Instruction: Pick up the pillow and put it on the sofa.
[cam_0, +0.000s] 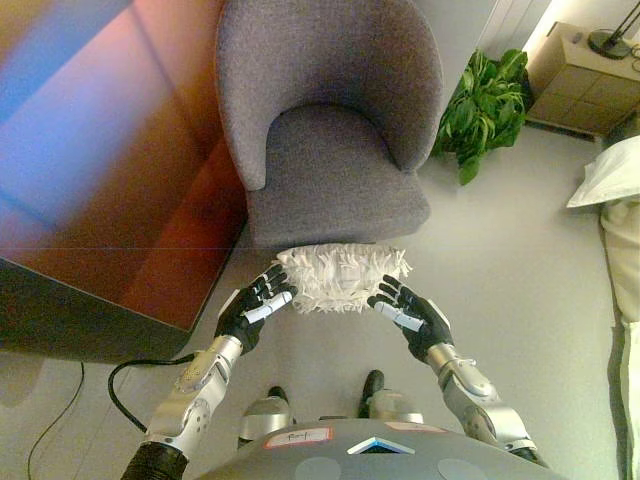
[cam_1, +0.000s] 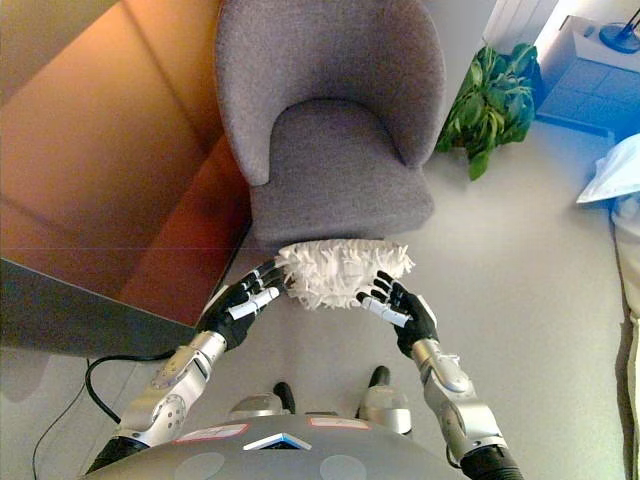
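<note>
Now both spread robot hands (cam_0: 256, 303) (cam_0: 410, 310) flank the shaggy pillow (cam_0: 343, 277) before the sofa (cam_0: 335, 150)

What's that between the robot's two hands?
A white shaggy pillow, flanked by the left hand and right hand, just before the grey armchair. Both eye views show it.

the grey upholstered armchair (cam_0: 330, 120) loses the top of its back at the 12 o'clock edge. the white shaggy pillow (cam_0: 342, 278) hides the chair's front base. at 3 o'clock, white bedding (cam_0: 612, 175) is cut off. at 1 o'clock, the pale wooden cabinet (cam_0: 580, 75) is partly cropped.
</note>
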